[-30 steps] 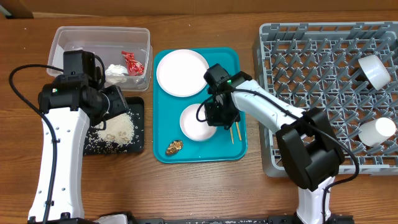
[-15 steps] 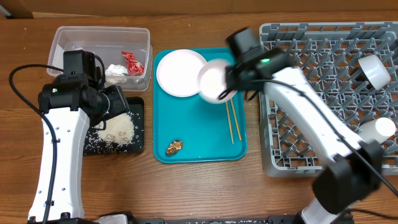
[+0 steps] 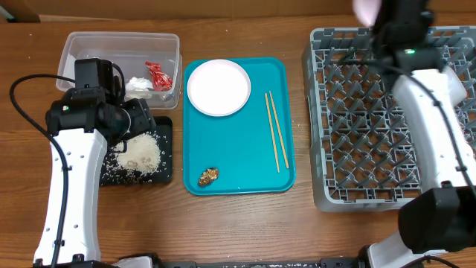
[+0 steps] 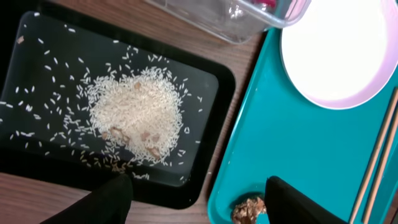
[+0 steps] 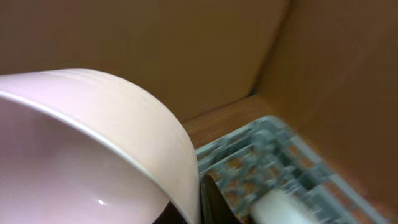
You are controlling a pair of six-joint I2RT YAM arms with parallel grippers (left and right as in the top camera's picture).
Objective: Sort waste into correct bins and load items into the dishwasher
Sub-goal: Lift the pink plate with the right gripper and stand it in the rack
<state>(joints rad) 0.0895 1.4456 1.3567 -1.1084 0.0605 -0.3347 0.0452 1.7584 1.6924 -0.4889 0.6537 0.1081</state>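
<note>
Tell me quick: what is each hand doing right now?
Left hand: open, holding nothing.
Right hand: closed on the rim of a small round pale pink bowl.

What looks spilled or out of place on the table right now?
Loose rice grains are scattered across the black tray, beyond the main pile. A brown crumpled wrapper lies alone on the teal tray, not in a bin.

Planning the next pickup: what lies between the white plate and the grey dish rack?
In the overhead view, the two chopsticks lie side by side on the teal tray between the plate and the dish rack, then a strip of bare table.
</note>
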